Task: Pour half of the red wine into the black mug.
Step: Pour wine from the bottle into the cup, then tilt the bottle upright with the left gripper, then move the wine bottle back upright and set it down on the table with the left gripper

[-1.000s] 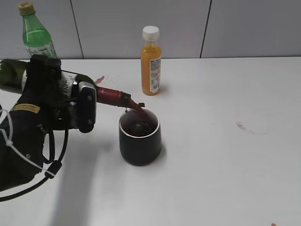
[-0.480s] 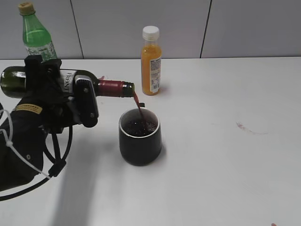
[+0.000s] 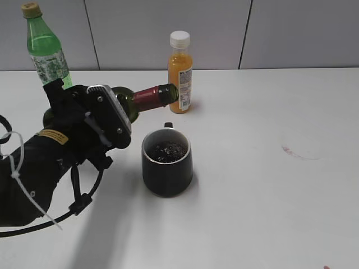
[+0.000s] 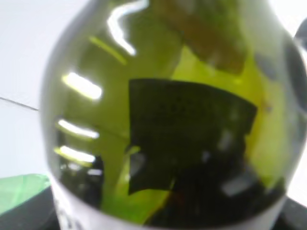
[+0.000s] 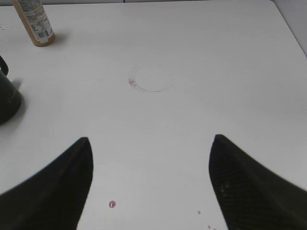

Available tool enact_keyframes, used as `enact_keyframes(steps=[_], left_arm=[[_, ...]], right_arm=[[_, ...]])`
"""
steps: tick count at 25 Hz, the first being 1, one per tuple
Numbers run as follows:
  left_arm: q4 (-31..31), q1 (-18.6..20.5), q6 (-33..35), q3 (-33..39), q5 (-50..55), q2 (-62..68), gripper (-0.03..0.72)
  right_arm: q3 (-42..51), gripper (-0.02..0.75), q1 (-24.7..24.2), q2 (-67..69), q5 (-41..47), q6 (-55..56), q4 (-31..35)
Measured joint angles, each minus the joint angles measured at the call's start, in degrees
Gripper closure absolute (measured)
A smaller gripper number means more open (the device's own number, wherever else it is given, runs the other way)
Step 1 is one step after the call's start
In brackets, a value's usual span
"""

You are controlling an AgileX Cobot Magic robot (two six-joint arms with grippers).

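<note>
The left gripper (image 3: 104,120) clamps 1 wine bottle (image 3: 147,96) tilted neck-up above 1 black mug (image 3: 166,162) holding red wine (image 3: 166,151), beside 1 orange juice bottle (image 3: 180,73) and 1 green plastic bottle (image 3: 46,47); the right gripper (image 5: 149,179) gapes.

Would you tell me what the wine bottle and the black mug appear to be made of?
The wine bottle looks like dark green glass: translucent, with sharp glossy highlights in the left wrist view. The black mug seems ceramic, matte black outside with a pale rim, though coated metal is possible.
</note>
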Motion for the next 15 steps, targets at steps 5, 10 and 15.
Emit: enact_keyframes(steps=[5, 10, 15], left_arm=[[1.5, 0.0, -18.2, 0.0, -1.1, 0.0, 0.148], [1.8, 0.2, -36.2, 0.0, -3.8, 0.0, 0.148], [5.4, 3.1, -50.7, 0.0, -4.2, 0.0, 0.148]], right_arm=[[0.0, 0.165, 0.0, 0.0, 0.0, 0.1, 0.0], [0.0, 0.165, 0.0, 0.0, 0.0, 0.1, 0.0], [0.0, 0.165, 0.0, 0.0, 0.0, 0.1, 0.0]])
